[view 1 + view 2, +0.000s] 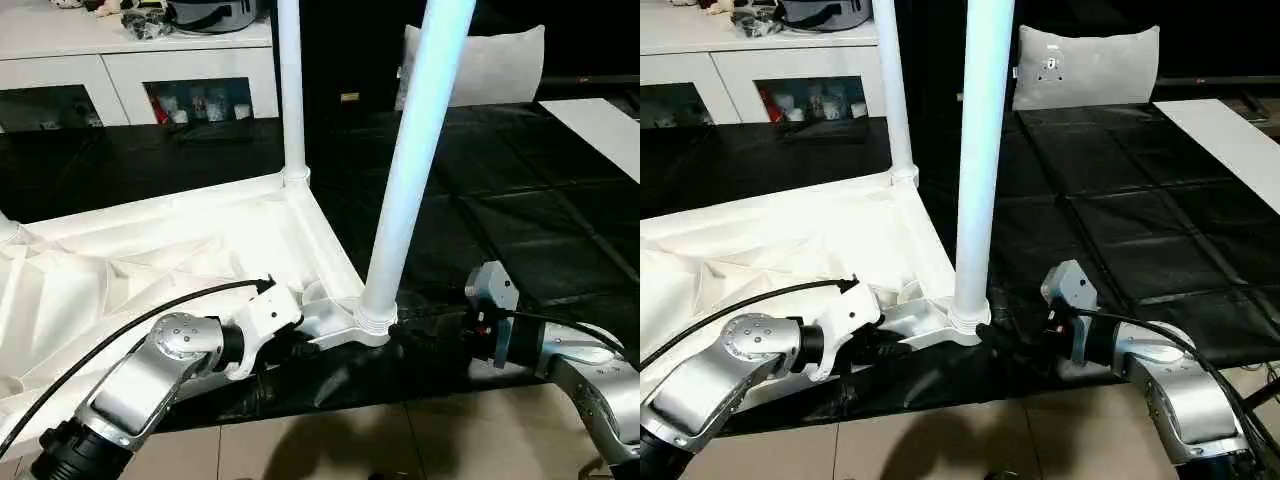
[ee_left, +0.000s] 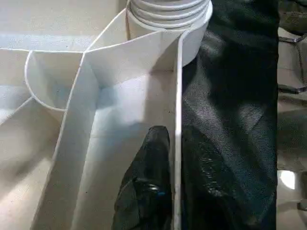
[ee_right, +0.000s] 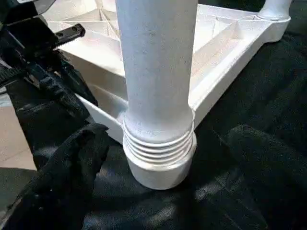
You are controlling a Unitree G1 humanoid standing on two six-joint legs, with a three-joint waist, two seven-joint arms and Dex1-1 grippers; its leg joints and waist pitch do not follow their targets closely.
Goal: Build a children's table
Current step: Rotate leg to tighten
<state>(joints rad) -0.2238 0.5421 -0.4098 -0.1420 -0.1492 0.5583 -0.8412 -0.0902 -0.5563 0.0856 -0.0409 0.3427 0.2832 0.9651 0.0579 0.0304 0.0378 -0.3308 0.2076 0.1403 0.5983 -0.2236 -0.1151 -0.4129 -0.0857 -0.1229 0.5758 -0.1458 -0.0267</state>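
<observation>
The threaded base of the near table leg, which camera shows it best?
The right wrist view: the leg's threaded base sits centred and close, its ridges plain above the corner socket. The left wrist view catches just those ridges at the frame's edge. Both eye views show the near leg's lower part from above, the threads tiny.

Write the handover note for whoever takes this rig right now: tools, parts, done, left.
Left tool: shut on the table top's edge wall beside the near corner socket.
Right tool: open, fingers either side of the near leg's threaded base, not gripping.
Table top lies underside up on the black work surface.
Done: the near leg and the far leg stand upright in their corner sockets.
Left: confirm near leg is fully seated; check remaining corners.
</observation>
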